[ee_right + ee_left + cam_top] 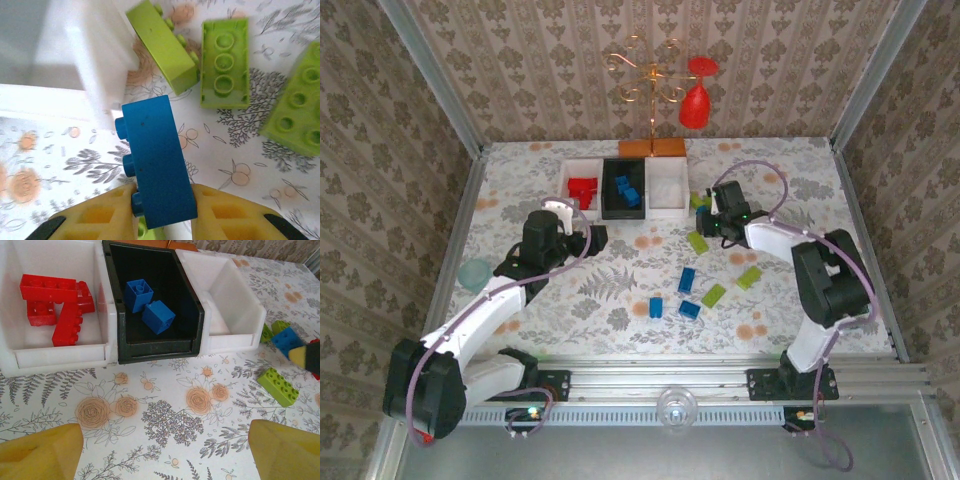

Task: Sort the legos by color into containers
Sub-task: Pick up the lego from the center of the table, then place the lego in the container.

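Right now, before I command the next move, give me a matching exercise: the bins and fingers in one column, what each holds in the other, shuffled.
Column one:
1. left white bin
2. black bin
3. left fingers
4. right fingers

Column two:
A. closed on a blue brick
B. red bricks inside
C. apart, nothing between them
D. blue bricks inside

Pairs: 1-B, 2-D, 3-C, 4-A.
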Motion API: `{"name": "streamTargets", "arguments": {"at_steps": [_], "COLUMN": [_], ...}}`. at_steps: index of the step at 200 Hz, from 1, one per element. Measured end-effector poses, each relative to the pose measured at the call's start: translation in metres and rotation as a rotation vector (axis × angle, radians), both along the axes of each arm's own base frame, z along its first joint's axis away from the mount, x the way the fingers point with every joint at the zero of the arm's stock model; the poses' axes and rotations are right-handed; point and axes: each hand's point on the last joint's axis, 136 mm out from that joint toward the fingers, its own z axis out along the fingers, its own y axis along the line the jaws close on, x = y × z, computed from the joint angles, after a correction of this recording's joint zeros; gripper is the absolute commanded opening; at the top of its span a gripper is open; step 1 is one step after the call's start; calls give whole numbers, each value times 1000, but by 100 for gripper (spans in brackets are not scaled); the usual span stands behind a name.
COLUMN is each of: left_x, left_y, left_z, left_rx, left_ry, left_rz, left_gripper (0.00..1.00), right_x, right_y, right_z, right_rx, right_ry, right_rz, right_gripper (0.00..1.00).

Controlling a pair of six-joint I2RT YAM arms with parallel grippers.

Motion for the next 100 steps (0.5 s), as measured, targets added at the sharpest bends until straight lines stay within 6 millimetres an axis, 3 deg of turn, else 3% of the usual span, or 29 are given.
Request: {"name": "streamTargets", "arguments": {"at_steps": [24,44,79,100], "left_x": [0,1,8,7], "left_y": [0,2,19,28], "left_z": [0,-1,-6,-13], "left_rx": [0,1,6,10], "left_ry": [0,1,3,16], "left_rz": [0,7,63,85], "left_gripper": [87,88,88,88], "right_x": [-5,-6,5,20], "right_y": [8,32,121,169], "right_z": [29,50,84,91], "right_rx": [52,89,159,199], "right_ry": [-58,-103,-167,-189], "right_rz": [16,69,238,307], "right_gripper": [30,30,30,30]}}
